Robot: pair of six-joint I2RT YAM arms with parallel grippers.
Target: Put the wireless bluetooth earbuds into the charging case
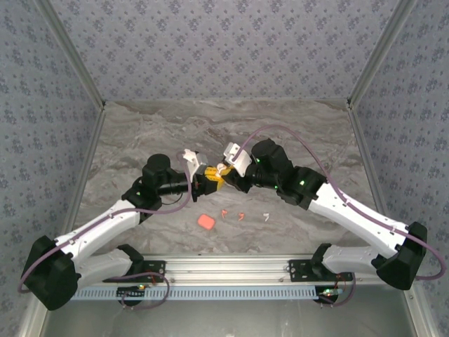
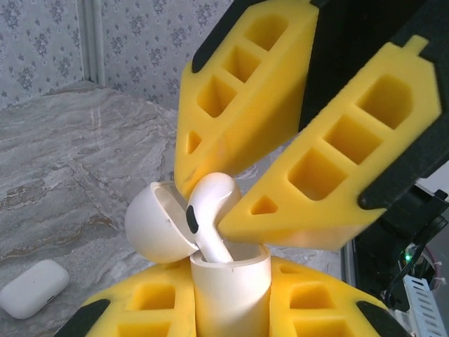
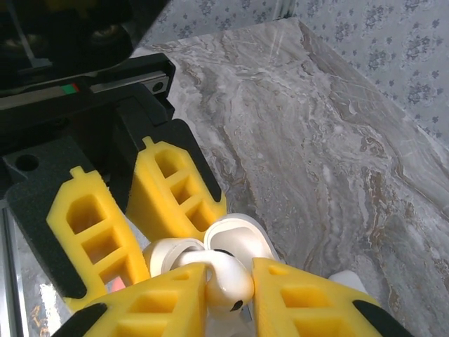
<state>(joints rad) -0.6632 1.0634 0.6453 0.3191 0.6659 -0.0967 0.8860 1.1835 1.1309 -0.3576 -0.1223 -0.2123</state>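
White plastic, one earbud stands stem-down in the mouth of the open charging case, its rounded head above the rim. The hinged lid is tipped back to one side. The right jaws are opening around the bud's head, with a yellow foam finger on each side. The left jaws are shut on the case body and hold it upright above the middle of the bench. Both pairs of yellow fingers crowd the case rim, with very little room between them. Nearer the arms' bases, an orange-red case, a tiny orange-red earbud, a second orange-red earbud and a small white earbud lie on the bench, apart from one another. A closed white case also rests on the marbled top. Bare surface runs from the arms to the patterned walls at the far and side edges. A metal rail lines the near edge.
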